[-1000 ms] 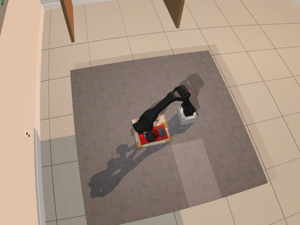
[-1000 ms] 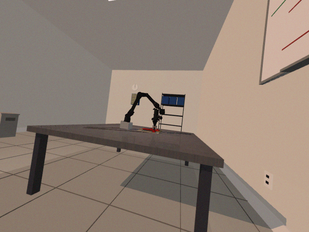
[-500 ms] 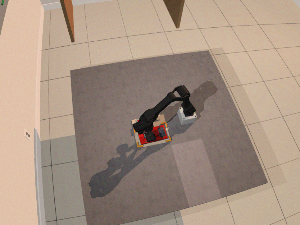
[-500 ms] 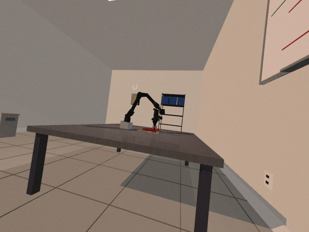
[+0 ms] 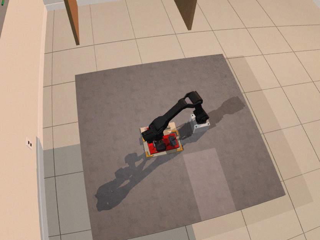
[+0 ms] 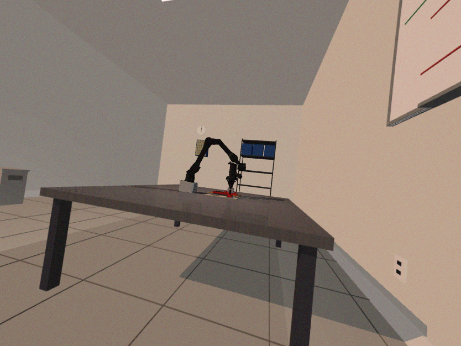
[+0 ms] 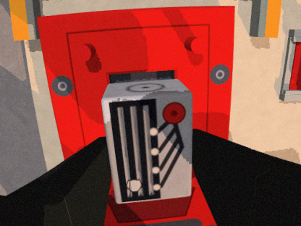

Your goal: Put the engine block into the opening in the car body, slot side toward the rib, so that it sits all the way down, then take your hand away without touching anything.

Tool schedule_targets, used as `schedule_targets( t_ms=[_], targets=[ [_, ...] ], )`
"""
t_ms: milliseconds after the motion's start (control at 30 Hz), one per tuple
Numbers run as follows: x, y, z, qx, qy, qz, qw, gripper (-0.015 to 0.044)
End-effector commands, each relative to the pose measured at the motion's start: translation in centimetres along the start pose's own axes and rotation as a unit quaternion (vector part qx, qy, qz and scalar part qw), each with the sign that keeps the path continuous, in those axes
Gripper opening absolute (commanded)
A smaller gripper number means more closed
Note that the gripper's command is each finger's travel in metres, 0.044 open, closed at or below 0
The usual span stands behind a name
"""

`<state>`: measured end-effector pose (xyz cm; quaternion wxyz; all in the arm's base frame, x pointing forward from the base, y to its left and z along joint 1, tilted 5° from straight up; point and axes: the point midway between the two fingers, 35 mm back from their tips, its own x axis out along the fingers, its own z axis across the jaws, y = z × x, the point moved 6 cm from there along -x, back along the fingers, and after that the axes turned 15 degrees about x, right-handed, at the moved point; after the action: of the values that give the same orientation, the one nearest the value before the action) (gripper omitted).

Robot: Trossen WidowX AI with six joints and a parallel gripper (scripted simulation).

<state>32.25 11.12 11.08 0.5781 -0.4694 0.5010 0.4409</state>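
Note:
My gripper [image 7: 149, 142] [image 5: 158, 146] [image 6: 230, 189] is shut on the engine block [image 7: 147, 148], a grey box with dark slots, white dots and a red round cap on its face. It holds the block upright just above the red car body [image 7: 145, 35] [image 5: 166, 137] [image 6: 219, 193], which lies flat on a beige board [image 7: 251, 98]. A dark strip of the opening [image 7: 140, 77] shows right behind the block's top edge. The rest of the opening and the rib are hidden by the block and my fingers.
A small red part [image 7: 295, 66] sits at one corner of the board. The arm's white base [image 5: 199, 125] [image 6: 188, 186] stands beside the board.

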Motion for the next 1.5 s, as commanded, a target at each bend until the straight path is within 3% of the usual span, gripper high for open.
schedule_targets(
  t_ms=[0,1467],
  targets=[
    [0.2,0.0,-0.1,0.002,0.002,0.001,1.000,0.0158],
    [1.2,0.0,-0.1,-0.002,0.002,0.001,1.000,0.0158]
  ],
)
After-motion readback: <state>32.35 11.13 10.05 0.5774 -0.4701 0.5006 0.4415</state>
